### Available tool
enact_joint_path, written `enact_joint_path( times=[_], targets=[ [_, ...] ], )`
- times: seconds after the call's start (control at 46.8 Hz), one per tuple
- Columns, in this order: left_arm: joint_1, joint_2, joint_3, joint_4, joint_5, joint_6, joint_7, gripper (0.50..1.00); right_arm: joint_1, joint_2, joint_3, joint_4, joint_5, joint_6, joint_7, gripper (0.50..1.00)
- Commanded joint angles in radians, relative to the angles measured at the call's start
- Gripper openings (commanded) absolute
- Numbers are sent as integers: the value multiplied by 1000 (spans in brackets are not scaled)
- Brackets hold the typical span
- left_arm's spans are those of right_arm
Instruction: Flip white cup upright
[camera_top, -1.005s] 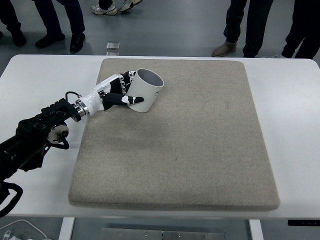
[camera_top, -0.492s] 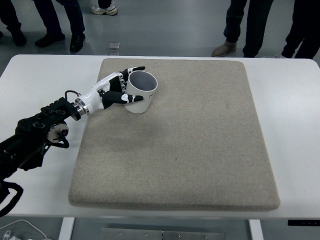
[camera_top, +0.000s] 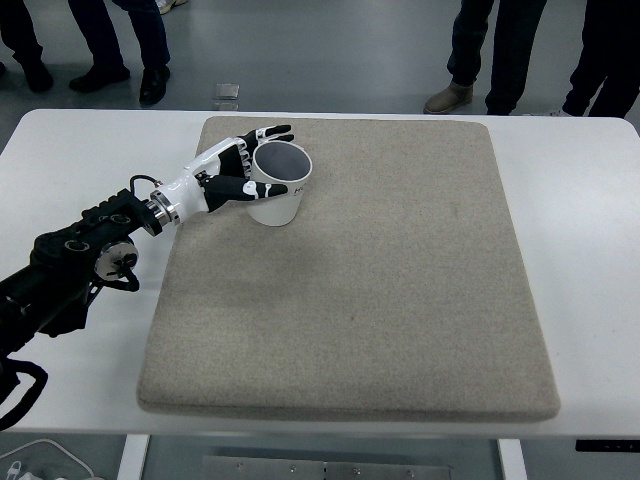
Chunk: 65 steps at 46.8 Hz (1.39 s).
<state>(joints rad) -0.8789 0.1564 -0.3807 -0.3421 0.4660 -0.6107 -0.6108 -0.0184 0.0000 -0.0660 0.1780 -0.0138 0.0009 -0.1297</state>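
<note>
Cup (camera_top: 277, 186), white, leans slightly to the right with its mouth up on the grey mat (camera_top: 380, 290), near the mat's far-left corner. From my station I see the left hand (camera_top: 235, 172) wrapped loosely about the cup's left side: thumb along the near wall, fingers (camera_top: 268, 134) extended past the far rim. Whether the grip bears on the cup I cannot tell. Mat lies on the white worktop (camera_top: 590, 250). Legs of people (camera_top: 500, 50) stand beyond the far edge.
</note>
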Motion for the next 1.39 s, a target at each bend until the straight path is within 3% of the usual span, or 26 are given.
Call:
enact_joint_path(
  times=[0.0,1.368],
  targets=[
    [-5,5,-15,-1,0,0,0,988,0,0,0,0,-2,-1,-1,930],
    [-143,15,-76,9,-67,0,0,994,2,0,0,0,-2,1,-1,930]
  ],
)
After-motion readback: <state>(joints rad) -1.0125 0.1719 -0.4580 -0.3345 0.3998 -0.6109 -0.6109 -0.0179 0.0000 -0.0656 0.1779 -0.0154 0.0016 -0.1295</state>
